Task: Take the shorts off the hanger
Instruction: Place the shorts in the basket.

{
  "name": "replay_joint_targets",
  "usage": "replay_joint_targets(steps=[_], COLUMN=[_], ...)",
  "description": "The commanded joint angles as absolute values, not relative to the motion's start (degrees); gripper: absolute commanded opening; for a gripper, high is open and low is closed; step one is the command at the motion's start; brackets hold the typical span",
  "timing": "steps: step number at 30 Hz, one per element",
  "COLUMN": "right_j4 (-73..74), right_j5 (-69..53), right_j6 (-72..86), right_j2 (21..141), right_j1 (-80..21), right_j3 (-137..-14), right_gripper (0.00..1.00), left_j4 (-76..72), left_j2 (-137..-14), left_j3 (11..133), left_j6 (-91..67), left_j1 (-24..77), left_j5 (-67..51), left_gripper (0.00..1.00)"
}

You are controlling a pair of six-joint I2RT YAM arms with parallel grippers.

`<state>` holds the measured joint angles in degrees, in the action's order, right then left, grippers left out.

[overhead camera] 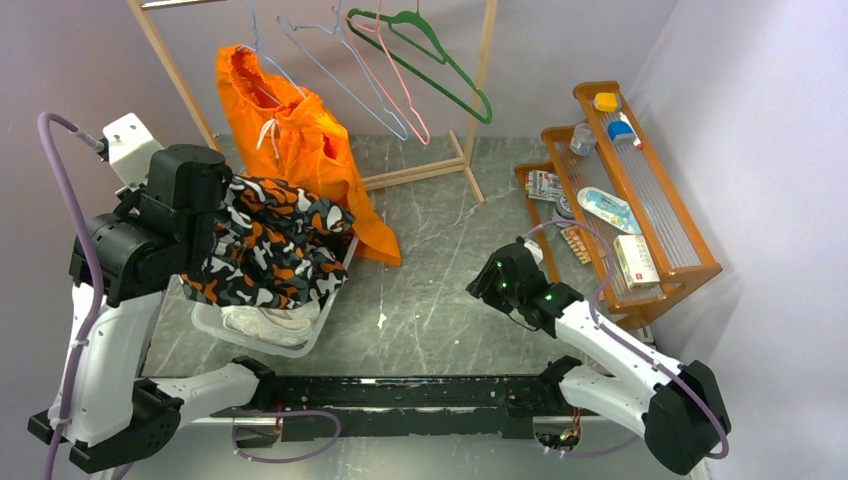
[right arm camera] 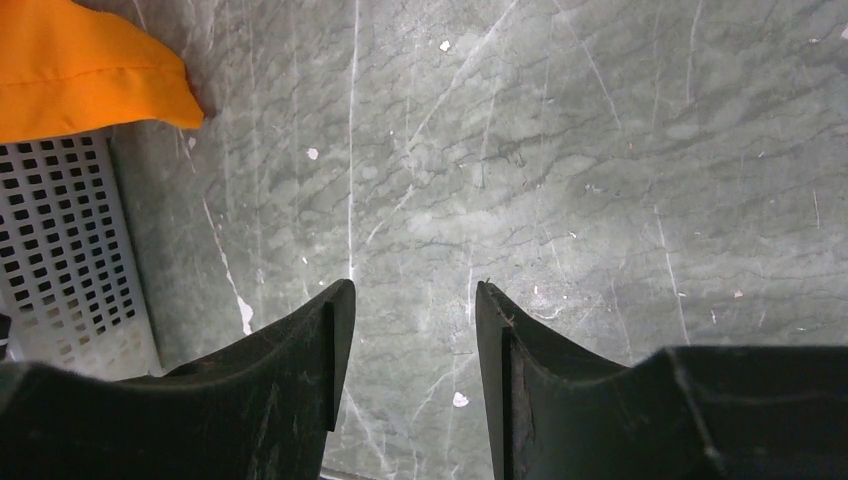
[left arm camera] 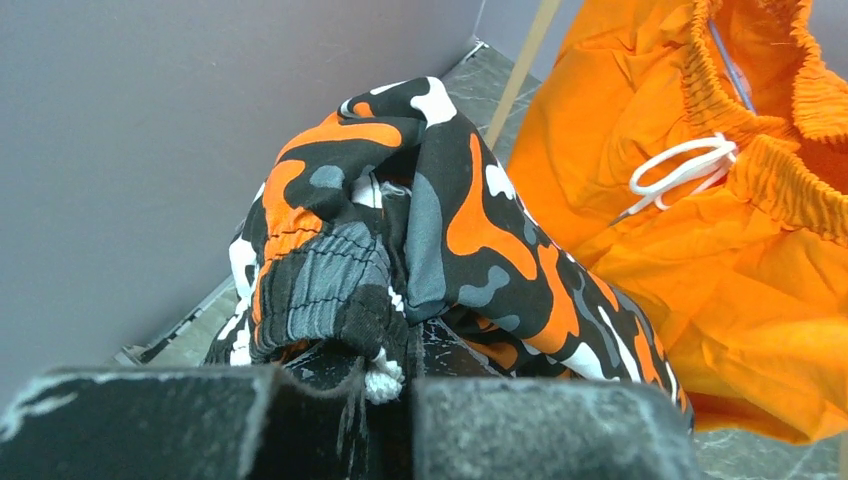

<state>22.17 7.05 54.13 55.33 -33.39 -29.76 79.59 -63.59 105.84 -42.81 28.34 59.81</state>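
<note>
Orange shorts (overhead camera: 300,150) on the hanger (overhead camera: 259,45), far left
Left gripper (left arm camera: 405,400) clenched on a camouflage garment (left arm camera: 450,230) above the basket (right arm camera: 70,240); right gripper (right arm camera: 415,300) parted, empty, over the table (overhead camera: 430,290); shorts hang just beyond the garment.

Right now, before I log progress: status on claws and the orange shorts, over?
Left claw shut on camo garment. Right claw open, empty, over table. Orange shorts still on hanger. Camo garment close beside them.

Pale lilac walls (overhead camera: 580,40) enclose a grey marble tabletop (overhead camera: 430,260) and wooden shelf (overhead camera: 665,215).
</note>
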Motion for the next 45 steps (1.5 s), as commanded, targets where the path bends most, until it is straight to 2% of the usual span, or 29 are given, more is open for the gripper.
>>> replay_joint_targets(steps=[1,5,8,11,13,16,19,25,28,30,32,33,37,42,45], right_j4=[20.4,19.3,19.1,19.3,19.7,20.5,20.6,19.7,19.4,19.2,18.9,18.6,17.8,17.3,17.4], right_j5=[6.5,5.6,5.2,4.6,4.6,4.8,5.0,4.0,2.3,1.2,0.5,0.3,0.4,-0.2,-0.5], right_j6=[53.5,53.1,52.9,51.8,51.1,50.1,49.9,48.6,46.3,44.6,43.6,43.3,43.1,43.2,43.2], right_j2=[56.1,56.7,57.2,57.7,57.7,57.7,57.6,58.1,58.3,58.1,57.9,57.7,58.1,59.7,60.3], right_j1=[-33.5,-33.5,-33.5,-33.5,-33.5,-33.5,-33.5,-33.5,-33.5,-33.5,-33.5,-33.5,-33.5,-33.5,-33.5], right_j3=[-30.1,-29.9,-30.2,-30.6,-30.8,-30.9,-30.6,-31.1,-32.1,-32.9,-33.2,-33.2,-33.7,-34.2,-34.3], right_gripper=[0.51,0.51,0.51,0.51,0.51,0.51,0.51,0.51,0.51,0.51,0.51,0.51,0.51,0.51,0.51], left_j4=[79.1,79.4,67.2,58.1,55.3,47.7,43.6,36.6,37.5,37.9,38.9,39.7,46.1,48.0,36.8], left_j2=[-65.9,-68.1,-67.6,-69.1,-71.3,-72.8,-75.9,-79.4,-74.2,-67.2,-61.0,-58.7,-54.5,-54.1,-53.2], left_j3=[104.4,93.9,81.1,72.1,69.5,63.7,59.6,49.0,46.9,47.4,49.4,50.8,58.2,65.5,63.4], left_j6=[-37.5,-43.3,-40.2,-39.7,-40.5,-41.5,-41.9,-46.1,-49.6,-49.9,-49.5,-48.8,-46.1,-42.9,-39.4], left_j1=[27.2,27.0,25.5,21.3,16.0,12.7,9.2,7.3,6.2,6.1,6.0,6.0,6.0,5.9,6.0], left_j5=[58.6,53.2,42.5,36.6,28.9,24.6,15.0,7.9,8.5,10.5,13.7,15.1,18.9,15.5,2.9], left_gripper=[0.07,0.07,0.07,0.07,0.07,0.07,0.07,0.07,0.08,0.18,0.5,0.6,0.8,0.85,0.81])
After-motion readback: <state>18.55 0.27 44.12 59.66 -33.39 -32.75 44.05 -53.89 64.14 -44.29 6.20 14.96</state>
